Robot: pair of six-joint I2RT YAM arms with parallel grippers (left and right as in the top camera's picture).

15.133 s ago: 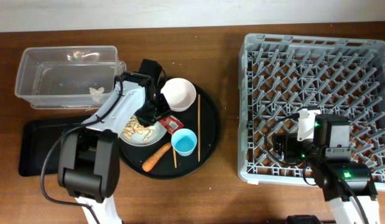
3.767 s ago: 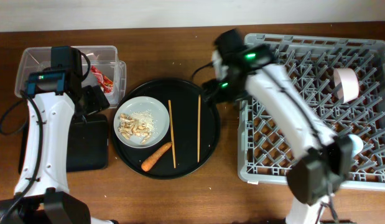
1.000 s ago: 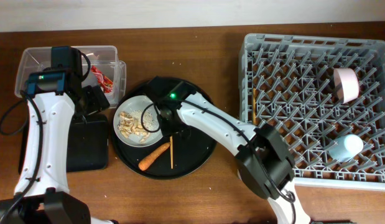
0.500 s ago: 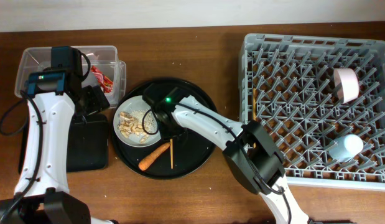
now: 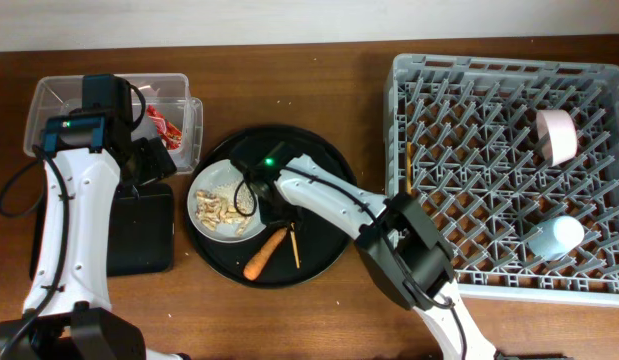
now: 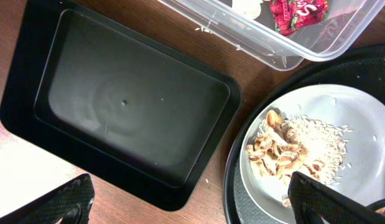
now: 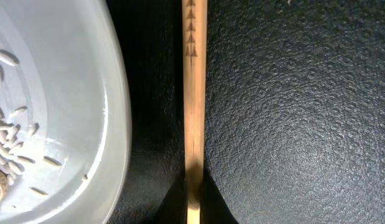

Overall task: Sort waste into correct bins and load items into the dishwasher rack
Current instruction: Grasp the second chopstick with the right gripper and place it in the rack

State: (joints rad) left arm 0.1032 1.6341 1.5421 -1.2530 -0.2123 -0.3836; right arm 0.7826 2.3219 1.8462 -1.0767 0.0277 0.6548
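My right gripper reaches onto the round black tray and is shut on the upper end of a thin wooden chopstick. In the right wrist view the chopstick runs straight up from my shut gripper, beside the pale grey plate. The plate holds beige scraps. An orange carrot lies next to the chopstick. The other chopstick stands in the grey rack, which also holds the pink bowl and the blue cup. My left gripper hangs open over the edge of the black rectangular tray.
The clear box at the back left holds the red wrapper and a white paper bit. The black rectangular tray lies just in front of it, a small gap from the round tray's left side. Brown table shows along the front.
My right gripper has shut on the chopstick, which now lies tilted. The carrot has slid a little to the right and the plate has shifted slightly. The left arm has risen and its gripper has opened wider.
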